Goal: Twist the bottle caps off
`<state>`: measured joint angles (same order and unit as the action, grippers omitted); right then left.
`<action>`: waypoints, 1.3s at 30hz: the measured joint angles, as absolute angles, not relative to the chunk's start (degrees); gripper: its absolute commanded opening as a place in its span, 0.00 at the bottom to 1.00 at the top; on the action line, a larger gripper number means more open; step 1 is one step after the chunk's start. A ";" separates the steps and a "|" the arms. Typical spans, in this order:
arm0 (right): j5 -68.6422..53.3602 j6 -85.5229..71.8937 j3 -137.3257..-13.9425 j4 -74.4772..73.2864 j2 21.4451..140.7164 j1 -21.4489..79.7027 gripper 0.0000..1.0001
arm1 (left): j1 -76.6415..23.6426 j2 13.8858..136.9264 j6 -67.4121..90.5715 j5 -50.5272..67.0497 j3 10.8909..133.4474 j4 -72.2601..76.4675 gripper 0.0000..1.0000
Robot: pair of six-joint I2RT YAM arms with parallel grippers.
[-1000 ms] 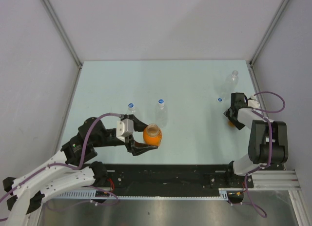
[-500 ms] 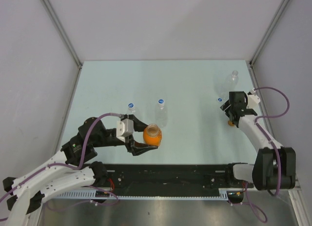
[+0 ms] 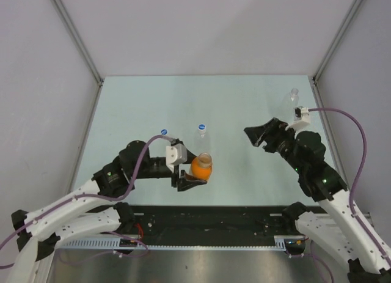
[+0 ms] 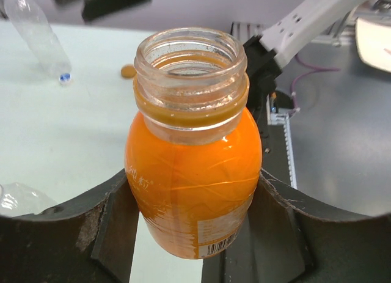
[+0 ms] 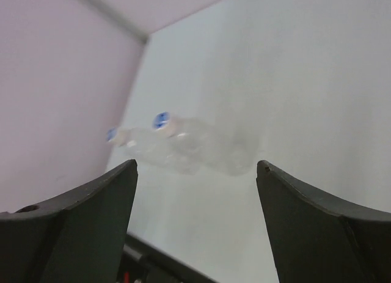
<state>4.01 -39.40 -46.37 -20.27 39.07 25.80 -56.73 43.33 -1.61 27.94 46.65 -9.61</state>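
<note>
While the left gripper (image 3: 197, 170) is clenching the orange bottle (image 3: 202, 167) by its body near the front edge of the table (image 3: 134, 99), that bottle is standing upright between the two dark fingers (image 4: 107, 225), which are pressing on either side of it. In the left wrist view its threaded neck is standing bare and its mouth is lying open.

Just behind the left wrist, the left clear bottle (image 5: 135, 143) is wearing a blue cap (image 3: 164, 132); from overhead the arm and its cable are hiding most of the body. To its right, the middle clear bottle (image 3: 201, 143) is standing free with its own blue cap (image 3: 201, 128) in place. Both are appearing blurred in the right wrist view.

Further right, the right gripper (image 3: 250, 133) is hanging over the table with its jaws spread wide, grasping nothing.

In the left wrist view, the orange cap (image 4: 127, 70) is lying on the table just beside the loose blue cap at the foot of the far clear bottle (image 3: 292, 99), which is standing at the back right corner. From overhead, the right arm is covering part of that bottle.
</note>
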 measured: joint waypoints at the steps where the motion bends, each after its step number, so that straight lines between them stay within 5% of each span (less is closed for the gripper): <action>1: 2.04 -38.85 -47.51 -19.35 38.06 28.84 0.82 | -56.75 44.82 -1.76 27.53 46.81 -9.80 0.09; 18: 12.01 -30.96 -62.70 -22.61 44.10 64.69 0.83 | -56.97 59.70 -4.12 24.08 55.90 -13.50 0.08; 29: 24.38 -28.60 -65.60 -29.63 50.57 72.36 0.79 | -57.65 60.84 -5.02 24.10 58.24 -14.09 0.08; 39: 28.08 -26.87 -67.66 -31.44 51.79 73.34 0.22 | -58.50 61.14 -5.02 23.40 58.33 -14.61 0.09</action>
<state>28.08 -26.87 -67.66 -31.44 51.79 73.34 -58.50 61.14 -5.02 23.40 58.33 -14.61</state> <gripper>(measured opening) 0.447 0.660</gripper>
